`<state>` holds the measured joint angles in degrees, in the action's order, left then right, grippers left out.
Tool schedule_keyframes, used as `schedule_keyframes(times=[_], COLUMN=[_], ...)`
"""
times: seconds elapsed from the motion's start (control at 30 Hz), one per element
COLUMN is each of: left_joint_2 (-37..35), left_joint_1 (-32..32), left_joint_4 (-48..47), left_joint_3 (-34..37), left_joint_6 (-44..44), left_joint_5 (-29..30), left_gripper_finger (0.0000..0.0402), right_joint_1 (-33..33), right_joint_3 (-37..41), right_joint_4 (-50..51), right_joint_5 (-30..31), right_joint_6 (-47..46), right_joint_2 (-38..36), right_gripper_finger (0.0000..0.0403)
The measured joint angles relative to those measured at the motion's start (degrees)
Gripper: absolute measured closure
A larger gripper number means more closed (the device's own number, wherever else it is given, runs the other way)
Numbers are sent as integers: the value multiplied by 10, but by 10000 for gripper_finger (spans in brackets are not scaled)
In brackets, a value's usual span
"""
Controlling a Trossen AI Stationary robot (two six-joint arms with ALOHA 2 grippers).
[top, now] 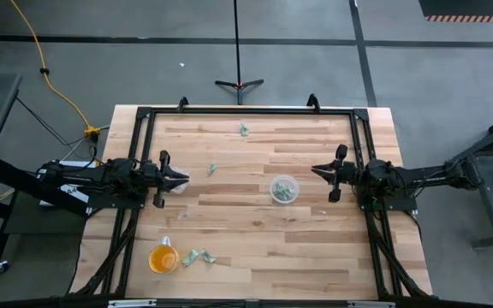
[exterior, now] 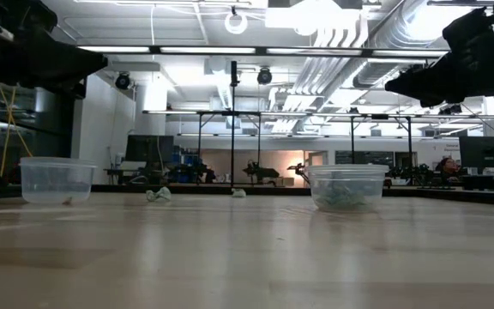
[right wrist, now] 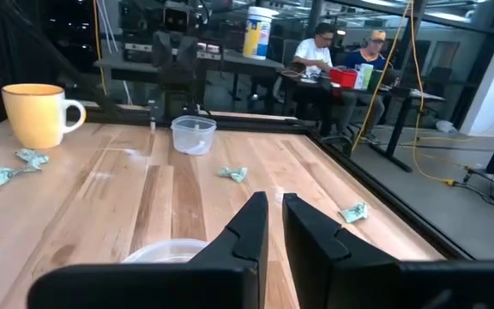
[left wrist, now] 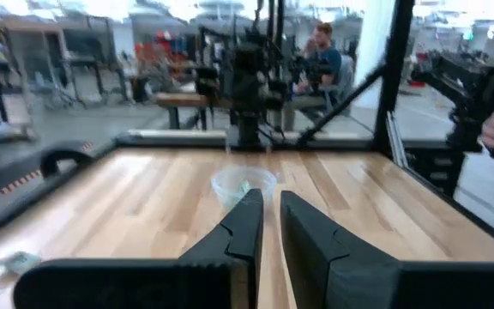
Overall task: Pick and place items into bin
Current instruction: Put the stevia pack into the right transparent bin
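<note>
Small crumpled pale green scraps lie on the wooden table: one near the far edge [top: 243, 129], one mid-table [top: 212, 169], and a pair [top: 197, 257] beside the orange cup [top: 163, 257]. More scraps fill a clear bin [top: 284, 189] right of centre. A second clear bin [right wrist: 193, 135] stands below my left gripper's tip. My left gripper [top: 185, 179] hovers partly open at the table's left side, pointing right. My right gripper [top: 315, 169] hovers shut at the right side, pointing left, just beyond the filled bin. Both are above the table and hold nothing.
A black frame [top: 246, 109] runs along the table's far edge and both sides. The orange cup stands near the near-left corner. People sit at desks beyond the table [right wrist: 320, 47]. Bare wood lies between the two bins and along the near right part.
</note>
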<state>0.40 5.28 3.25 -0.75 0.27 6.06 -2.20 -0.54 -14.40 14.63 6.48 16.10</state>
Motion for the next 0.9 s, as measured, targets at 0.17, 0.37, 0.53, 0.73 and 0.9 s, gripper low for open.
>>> schedule_keyframes(times=[0.17,0.37,0.53,0.73,0.9], left_joint_2=[0,31,92,224,344], left_joint_1=[0,0,0,0,0], left_joint_4=[66,107,129,86,-51], left_joint_3=[0,0,-32,-120,-224], left_joint_6=[9,7,-25,-86,-171], left_joint_5=[113,196,201,220,292], left_gripper_finger=[305,205,136,119,136], right_joint_1=[0,0,0,0,0], right_joint_3=[0,0,0,0,0], right_joint_4=[0,0,0,0,0], right_joint_5=[0,9,20,18,18], right_joint_6=[0,13,11,10,10], right_joint_2=[0,0,0,0,0], right_gripper_finger=[370,377,377,379,377])
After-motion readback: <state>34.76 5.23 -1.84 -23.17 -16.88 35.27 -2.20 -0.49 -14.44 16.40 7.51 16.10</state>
